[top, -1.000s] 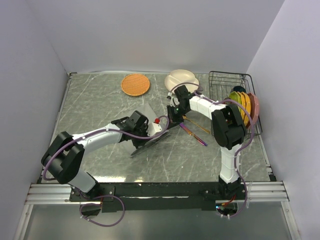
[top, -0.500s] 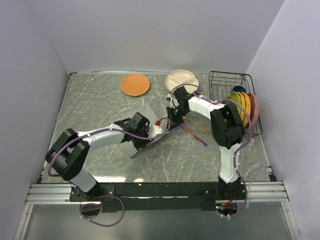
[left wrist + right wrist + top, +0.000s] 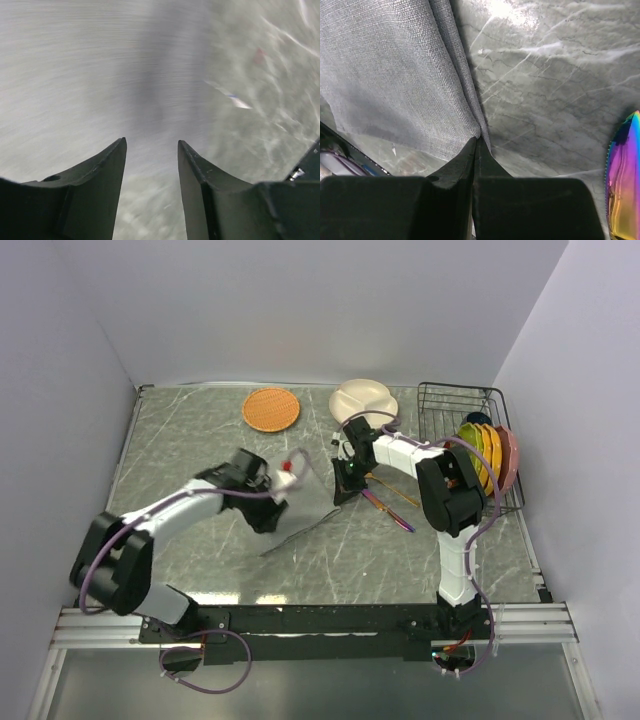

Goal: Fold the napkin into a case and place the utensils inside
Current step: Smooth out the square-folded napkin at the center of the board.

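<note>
Right hand (image 3: 476,143) pinched tight on napkin (image 3: 390,70) edge; left hand (image 3: 151,144) parted, empty

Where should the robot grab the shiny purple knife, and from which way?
Probably by the plain handle half of the knife, the end away from the right gripper, which is shut on the napkin. Come straight down from above with the jaws across its narrow width: it lies flat on the table, and its serrated blade end is nearer that gripper.
</note>
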### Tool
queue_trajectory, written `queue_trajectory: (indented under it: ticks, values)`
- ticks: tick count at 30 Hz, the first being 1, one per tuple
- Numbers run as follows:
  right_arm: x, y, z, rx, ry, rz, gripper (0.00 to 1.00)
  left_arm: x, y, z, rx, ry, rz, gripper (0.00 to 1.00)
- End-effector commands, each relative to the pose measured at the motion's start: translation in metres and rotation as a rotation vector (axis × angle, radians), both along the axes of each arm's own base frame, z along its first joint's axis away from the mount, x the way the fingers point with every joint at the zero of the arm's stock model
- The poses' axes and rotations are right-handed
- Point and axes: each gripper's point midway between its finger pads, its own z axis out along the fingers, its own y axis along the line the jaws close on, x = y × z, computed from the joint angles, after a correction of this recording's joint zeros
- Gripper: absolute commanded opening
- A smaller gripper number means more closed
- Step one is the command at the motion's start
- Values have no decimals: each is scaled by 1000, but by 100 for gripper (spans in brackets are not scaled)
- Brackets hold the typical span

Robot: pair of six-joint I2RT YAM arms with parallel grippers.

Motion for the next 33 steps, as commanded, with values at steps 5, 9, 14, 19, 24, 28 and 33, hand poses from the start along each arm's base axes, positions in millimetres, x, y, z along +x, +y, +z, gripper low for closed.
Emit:
queue_trajectory:
  ticks: [5, 9, 14, 19, 24, 28, 33]
  values:
    - [-31, 1, -2, -28, 28, 25, 0, 52, 53, 70, -182, -67, 222, 61]
    - [-42, 10, 11, 3, 28, 33, 1, 82, 66, 102, -269, -125, 321, 73]
    - [-49, 12, 22, 18, 11, 48, 17, 119, 83, 158, -390, -240, 450, 99]
    - [-27, -7, 56, -25, -117, 78, 64, 145, 93, 217, -465, -391, 549, 99]
    - [13, -2, 139, 80, -329, 107, 87, 145, 106, 288, -641, -667, 663, 99]
    - [51, 26, 216, 243, -618, 145, 100, 143, 110, 321, -785, -746, 742, 99]
    - [100, 60, 267, 456, -864, 109, 100, 147, 74, 263, -870, -343, 743, 99]
